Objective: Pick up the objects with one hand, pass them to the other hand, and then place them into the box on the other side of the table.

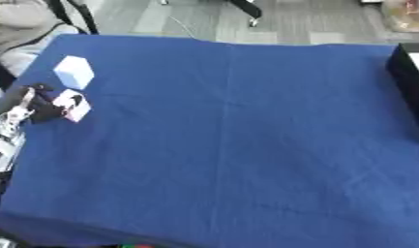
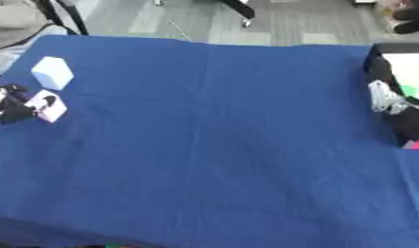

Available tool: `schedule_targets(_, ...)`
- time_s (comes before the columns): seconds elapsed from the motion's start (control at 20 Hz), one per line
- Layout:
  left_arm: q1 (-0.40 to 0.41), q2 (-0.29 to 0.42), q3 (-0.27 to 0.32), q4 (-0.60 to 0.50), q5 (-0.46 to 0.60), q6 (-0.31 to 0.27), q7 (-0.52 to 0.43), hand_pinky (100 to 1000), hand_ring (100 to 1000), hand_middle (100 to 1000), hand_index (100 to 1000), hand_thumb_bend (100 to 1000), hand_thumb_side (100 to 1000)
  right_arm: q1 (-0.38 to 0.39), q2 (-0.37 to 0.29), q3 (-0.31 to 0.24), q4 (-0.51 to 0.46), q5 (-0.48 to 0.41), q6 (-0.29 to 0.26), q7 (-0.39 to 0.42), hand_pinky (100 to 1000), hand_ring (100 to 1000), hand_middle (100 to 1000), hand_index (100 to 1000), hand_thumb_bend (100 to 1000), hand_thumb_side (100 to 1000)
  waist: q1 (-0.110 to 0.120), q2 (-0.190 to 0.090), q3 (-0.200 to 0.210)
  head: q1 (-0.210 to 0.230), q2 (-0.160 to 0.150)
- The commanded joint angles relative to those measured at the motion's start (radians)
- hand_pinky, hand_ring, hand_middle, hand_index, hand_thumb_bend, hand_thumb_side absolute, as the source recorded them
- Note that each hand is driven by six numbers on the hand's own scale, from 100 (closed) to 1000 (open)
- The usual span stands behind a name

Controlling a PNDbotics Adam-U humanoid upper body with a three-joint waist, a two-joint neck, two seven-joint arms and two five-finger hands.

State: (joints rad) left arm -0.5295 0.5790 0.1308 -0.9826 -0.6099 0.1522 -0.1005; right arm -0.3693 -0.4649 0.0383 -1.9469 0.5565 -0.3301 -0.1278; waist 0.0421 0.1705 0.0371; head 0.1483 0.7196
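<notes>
A blue cloth (image 1: 238, 145) covers the whole table, lying in soft creases. Near its left edge, the robot's left hand (image 1: 39, 104), black with silver parts, comes in from the left side. Its dark fingers (image 1: 70, 100) are curled against a small white and pink box-like object (image 1: 74, 105), pinching it; the object sits at the cloth, and whether it is lifted off cannot be told. Just beyond it, a little farther up the table and apart from the hand, a pale blue-white block with slanted faces (image 1: 74, 71) stands on the cloth.

On the opposite side, in the right eye view, a black-walled box (image 2: 383, 72) with a white inside sits at the right edge of the table. The robot's right hand (image 2: 385, 99) shows there as a whitish shape against the box's dark wall; how its fingers stand cannot be told. A small pink patch (image 2: 413, 145) shows just below it at the frame edge.
</notes>
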Motion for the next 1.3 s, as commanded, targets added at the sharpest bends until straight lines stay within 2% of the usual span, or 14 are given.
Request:
schedule_targets(0.05,-0.023,0.019,0.003,-0.005,-0.01,0.003,-0.006,760,640,643,846,502,652,-0.009,-0.011,-0.001,-0.005,-0.007,-0.002,0.003,820,712,742,939,100,174,-0.001,-0.01,-0.001,-0.001,-0.004)
schedule_targets(0.35,-0.031,0.007,0.002,0.007,-0.03,0.013,-0.006,752,625,619,831,467,622,-0.008,-0.01,-0.001,-0.004,-0.009,-0.002,0.003,820,712,742,939,100,175,-0.003,-0.008,-0.004,-0.002,-0.003)
schedule_targets(0.65,-0.026,0.005,0.002,0.011,-0.041,0.018,-0.012,744,603,590,811,389,519,-0.007,-0.011,-0.001,-0.003,-0.011,-0.001,0.003,821,712,742,939,100,177,-0.004,-0.008,-0.005,-0.001,-0.003)
schedule_targets(0.7,-0.024,0.005,0.003,0.011,-0.042,0.019,-0.013,737,588,573,799,347,466,-0.007,-0.011,-0.001,-0.002,-0.012,-0.001,0.003,821,712,743,939,100,177,-0.004,-0.008,-0.005,0.0,-0.004)
schedule_targets(1.0,-0.016,0.004,0.011,0.001,-0.031,0.026,-0.021,708,532,508,758,260,344,-0.006,-0.011,-0.002,-0.003,-0.013,-0.003,0.004,822,714,744,939,100,174,-0.005,-0.007,-0.003,0.0,-0.003)
schedule_targets(1.2,-0.009,0.003,0.021,-0.03,-0.007,0.035,-0.021,685,487,458,719,190,282,-0.006,-0.012,-0.003,-0.001,-0.013,-0.004,0.004,822,714,744,939,100,174,-0.006,-0.007,-0.003,0.001,-0.003)
schedule_targets(1.3,-0.004,0.004,0.03,-0.062,0.007,0.038,-0.019,681,477,447,710,168,283,-0.006,-0.012,-0.004,-0.001,-0.013,-0.004,0.004,822,714,744,939,100,172,-0.006,-0.008,-0.003,0.0,-0.003)
